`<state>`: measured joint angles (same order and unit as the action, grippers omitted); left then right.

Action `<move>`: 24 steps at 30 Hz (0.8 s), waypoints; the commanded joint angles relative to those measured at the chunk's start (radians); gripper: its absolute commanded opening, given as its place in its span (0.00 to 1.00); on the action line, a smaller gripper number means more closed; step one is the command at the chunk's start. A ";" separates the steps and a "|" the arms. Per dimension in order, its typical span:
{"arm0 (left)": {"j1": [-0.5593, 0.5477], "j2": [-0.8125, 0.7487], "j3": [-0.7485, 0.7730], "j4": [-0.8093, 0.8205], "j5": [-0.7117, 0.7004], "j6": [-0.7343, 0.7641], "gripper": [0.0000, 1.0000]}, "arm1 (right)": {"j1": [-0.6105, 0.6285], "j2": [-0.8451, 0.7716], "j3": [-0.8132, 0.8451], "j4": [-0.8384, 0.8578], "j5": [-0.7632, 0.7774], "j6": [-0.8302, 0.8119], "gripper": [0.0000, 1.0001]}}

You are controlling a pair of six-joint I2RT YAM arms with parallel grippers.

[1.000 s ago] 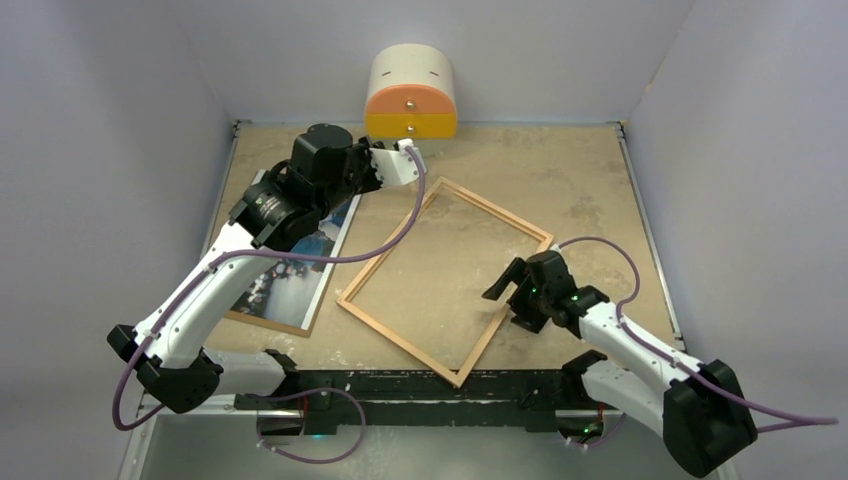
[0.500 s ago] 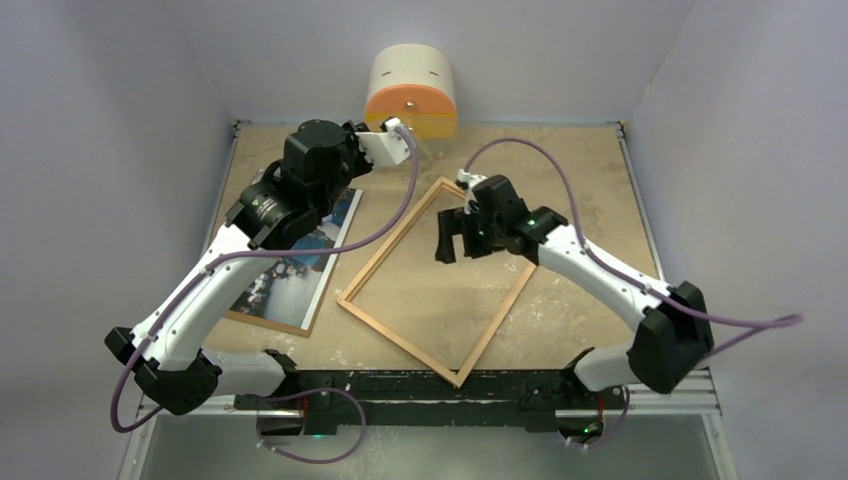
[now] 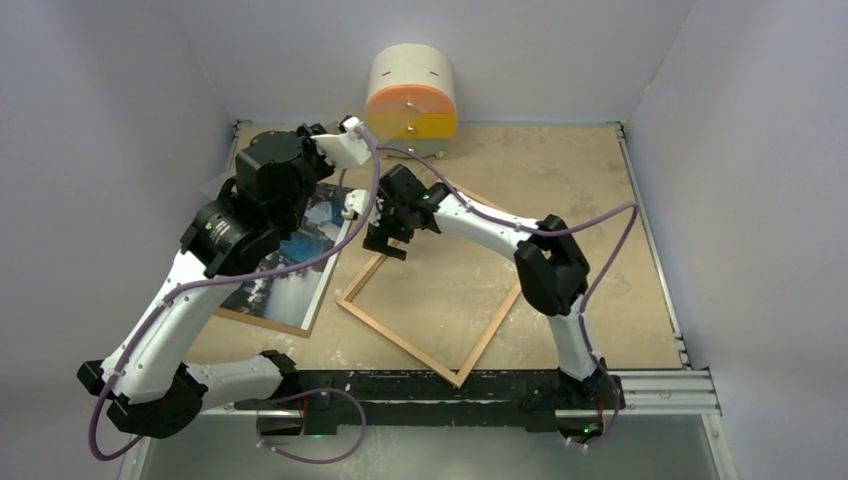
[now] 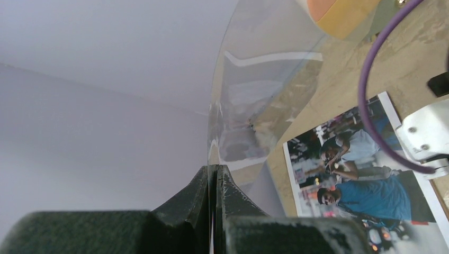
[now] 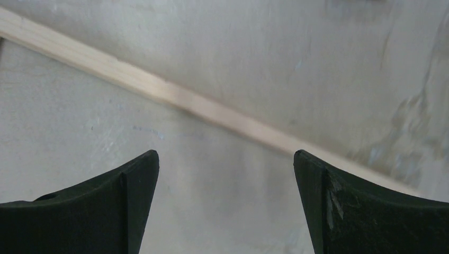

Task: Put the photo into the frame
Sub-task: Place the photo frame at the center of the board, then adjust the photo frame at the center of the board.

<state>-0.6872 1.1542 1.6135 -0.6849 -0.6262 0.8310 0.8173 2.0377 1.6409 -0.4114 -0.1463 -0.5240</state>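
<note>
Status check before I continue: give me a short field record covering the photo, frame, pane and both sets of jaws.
photo: lying flat on the brown backing board, left of the frame, not yet inserted
frame: lying flat, turned diagonally, nothing inside it
clear pane: raised in the air, pinched at its edge
left gripper: jaws shut on the clear pane
right gripper: jaws open, hovering over a frame rail, holding nothing
drawer cabinet: at the far edge, untouched
</note>
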 commanded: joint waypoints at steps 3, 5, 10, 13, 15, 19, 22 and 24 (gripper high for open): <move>0.006 -0.011 0.055 -0.044 -0.053 0.026 0.00 | 0.020 0.132 0.271 -0.159 -0.096 -0.245 0.99; 0.006 -0.007 0.075 -0.064 -0.052 0.027 0.00 | 0.023 0.179 0.317 -0.194 -0.121 -0.255 0.99; 0.006 -0.010 0.101 -0.106 -0.042 0.030 0.00 | 0.023 0.278 0.394 -0.278 -0.162 -0.274 0.99; 0.005 -0.017 0.101 -0.111 -0.041 0.038 0.00 | 0.023 0.320 0.420 -0.302 -0.168 -0.281 0.99; 0.006 -0.018 0.107 -0.117 -0.041 0.043 0.00 | 0.024 0.353 0.437 -0.314 -0.165 -0.283 0.99; 0.006 -0.019 0.120 -0.127 -0.036 0.041 0.00 | 0.024 0.379 0.439 -0.263 -0.136 -0.263 0.97; 0.006 -0.022 0.112 -0.133 -0.027 0.036 0.00 | 0.025 0.372 0.400 -0.186 -0.124 -0.225 0.88; 0.006 -0.025 0.105 -0.129 -0.023 0.035 0.00 | 0.018 0.366 0.382 -0.169 -0.105 -0.221 0.78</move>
<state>-0.6872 1.1534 1.6871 -0.8345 -0.6411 0.8570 0.8425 2.4001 2.0518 -0.6388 -0.2955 -0.7666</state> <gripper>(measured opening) 0.026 0.867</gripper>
